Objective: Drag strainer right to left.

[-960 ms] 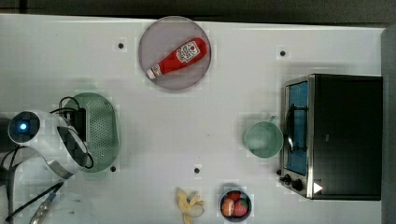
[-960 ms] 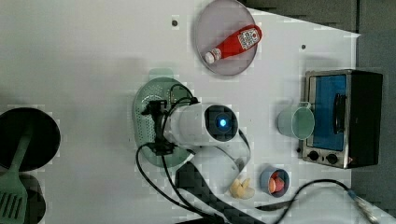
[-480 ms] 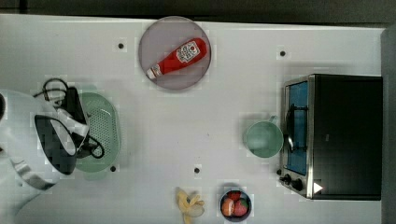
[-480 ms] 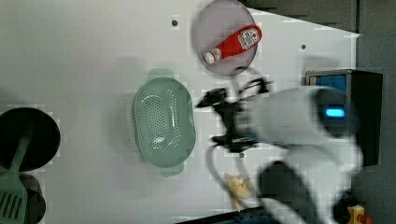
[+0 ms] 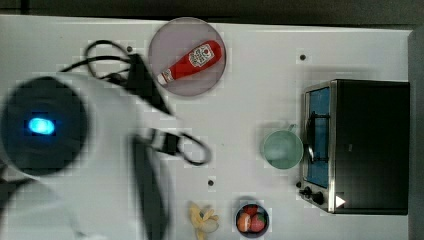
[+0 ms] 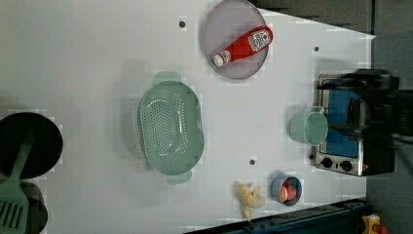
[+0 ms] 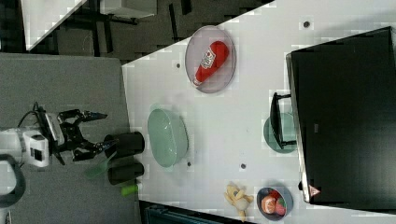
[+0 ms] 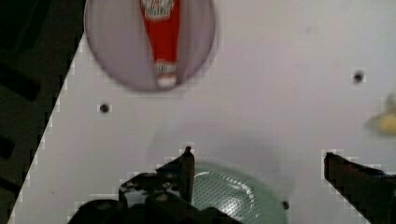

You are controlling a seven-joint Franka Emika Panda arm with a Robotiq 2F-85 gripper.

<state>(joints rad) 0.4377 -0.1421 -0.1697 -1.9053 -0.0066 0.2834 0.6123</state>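
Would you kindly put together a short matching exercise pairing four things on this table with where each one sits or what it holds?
Things:
1. ketchup bottle
2. strainer
3. cup
4. small bowl

Places or states:
A. just in front of the toaster oven
B. lying on the round plate
C. holds red fruit, beside the banana
D. empty, alone on open table

Pairs: 1-B, 2-D, 3-A, 4-C

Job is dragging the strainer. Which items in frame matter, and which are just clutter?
Job:
strainer
gripper, fingers open, off the strainer

Clutter:
ketchup bottle on the plate
cup
toaster oven
banana
bowl of fruit
spatula
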